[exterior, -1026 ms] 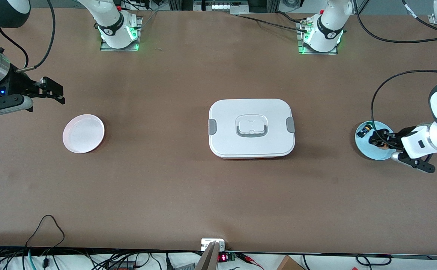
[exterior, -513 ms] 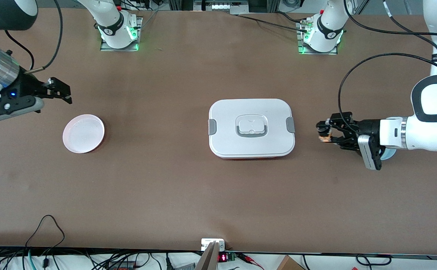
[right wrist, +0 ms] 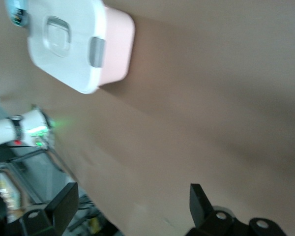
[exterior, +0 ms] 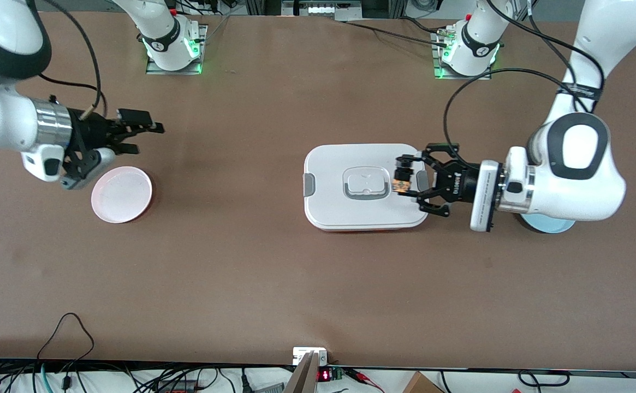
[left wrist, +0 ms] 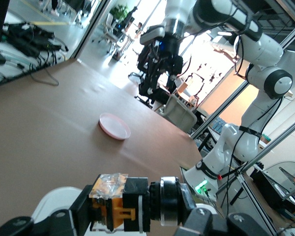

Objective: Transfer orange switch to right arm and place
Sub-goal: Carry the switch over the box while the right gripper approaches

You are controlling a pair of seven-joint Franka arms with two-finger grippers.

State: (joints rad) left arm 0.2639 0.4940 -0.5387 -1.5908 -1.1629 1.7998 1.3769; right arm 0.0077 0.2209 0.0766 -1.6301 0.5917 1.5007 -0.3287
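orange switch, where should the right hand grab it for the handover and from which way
Probably the middle of the body. The left hand is shut on the orange switch, pinching its orange-and-black body over the white lidded box, while the black round cap sits against one finger and the middle is clear between the two. The right hand, open above the pink plate, should approach that middle from opposite the left hand.

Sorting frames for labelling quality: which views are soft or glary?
Front view: sharp, evenly lit. Left wrist view: the orange switch in the left tool is crisp; windows blow out. Right wrist view: motion-blurred, the lidded box smeared.
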